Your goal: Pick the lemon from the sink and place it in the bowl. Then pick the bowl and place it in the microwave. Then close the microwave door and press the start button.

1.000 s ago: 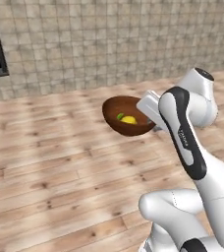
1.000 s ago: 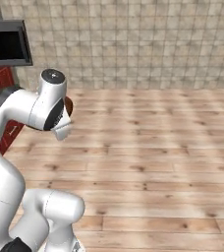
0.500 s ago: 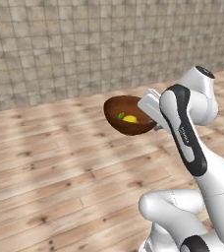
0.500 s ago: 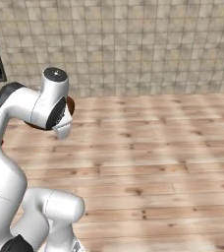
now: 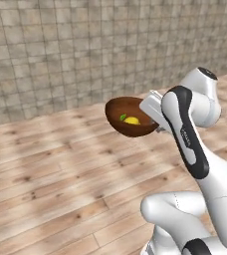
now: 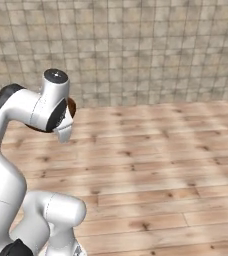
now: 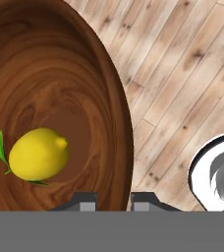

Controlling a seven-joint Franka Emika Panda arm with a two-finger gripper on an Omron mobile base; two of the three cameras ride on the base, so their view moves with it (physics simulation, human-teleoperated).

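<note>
I have the bowl (image 5: 129, 117) up in the air, carried by the claw (image 7: 113, 199), well above the wooden floor (image 5: 60, 169). In the hand view the two fingertips (image 7: 84, 201) sit either side of the bowl's rim at the bottom edge, one inside the wall and one outside, so the claw is narrow and clamped on the rim. The lemon (image 7: 38, 153) lies inside the bowl, low on its glossy inner slope, with a small green leaf at its side; it touches the wood and rests close to the inner fingertip. From the left base view I see the bowl tilted a little, its open side facing up and toward the camera, the lemon (image 5: 132, 120) showing as a yellow spot near the arm's hand. From the right base view just a sliver of the bowl (image 6: 72, 106) peeks from behind the arm's wrist. A tiled wall (image 6: 136, 50) stands behind, beyond the floor.
</note>
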